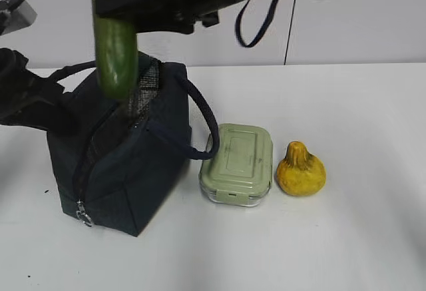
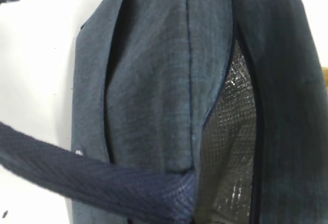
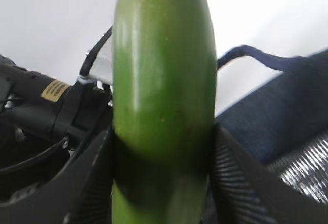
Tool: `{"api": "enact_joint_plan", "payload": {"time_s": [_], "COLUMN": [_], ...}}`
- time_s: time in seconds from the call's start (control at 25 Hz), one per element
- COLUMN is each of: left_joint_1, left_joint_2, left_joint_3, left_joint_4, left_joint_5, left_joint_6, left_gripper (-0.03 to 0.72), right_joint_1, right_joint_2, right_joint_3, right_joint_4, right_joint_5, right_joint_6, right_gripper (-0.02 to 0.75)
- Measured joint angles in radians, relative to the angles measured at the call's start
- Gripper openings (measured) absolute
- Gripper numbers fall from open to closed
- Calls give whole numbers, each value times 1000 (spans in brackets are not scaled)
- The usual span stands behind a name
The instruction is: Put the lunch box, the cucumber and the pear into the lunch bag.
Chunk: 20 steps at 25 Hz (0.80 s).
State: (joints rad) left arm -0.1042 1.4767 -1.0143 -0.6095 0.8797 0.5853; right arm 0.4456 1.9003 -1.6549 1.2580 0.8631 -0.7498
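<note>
The right gripper (image 3: 164, 178) is clamped on the cucumber (image 1: 117, 51), whose long axis hangs straight down from the jaws, its rounded lower end just above the mouth of the lunch bag (image 1: 133, 171), so the opening and its silver lining (image 2: 230, 131) lie directly below the gripper. The left gripper is at the bag's left side with its jaws closed; what it pinches cannot be told. The lunch box (image 1: 237, 162) and the pear (image 1: 301, 170) sit on the table, below and to the right-hand side of the right gripper, the box touching the bag's handle (image 1: 203, 114).
</note>
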Motion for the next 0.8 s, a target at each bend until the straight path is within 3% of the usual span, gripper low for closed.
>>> {"api": "enact_joint_plan", "payload": {"time_s": [0.12,0.32,0.56,0.8], "left_joint_1": [0,0,0,0], "left_joint_2": [0,0,1,1], "left_joint_3": [0,0,0,0], "left_joint_4": [-19,-24,-26,-27], "left_joint_5": [0,0,0,0], "left_joint_6": [0,0,0,0], "left_gripper": [-16,-16,-16,-16], "right_joint_1": [24,27,27,27], "right_joint_2": [57,136,194,194], "right_joint_3": [0,0,0,-1], "right_joint_4": [87,113,-45,-198], "right_joint_5": [-46,-66,-51,-38], "right_joint_6": [-92,-137,-153,-155], "right_gripper": [398,398,403,461]}}
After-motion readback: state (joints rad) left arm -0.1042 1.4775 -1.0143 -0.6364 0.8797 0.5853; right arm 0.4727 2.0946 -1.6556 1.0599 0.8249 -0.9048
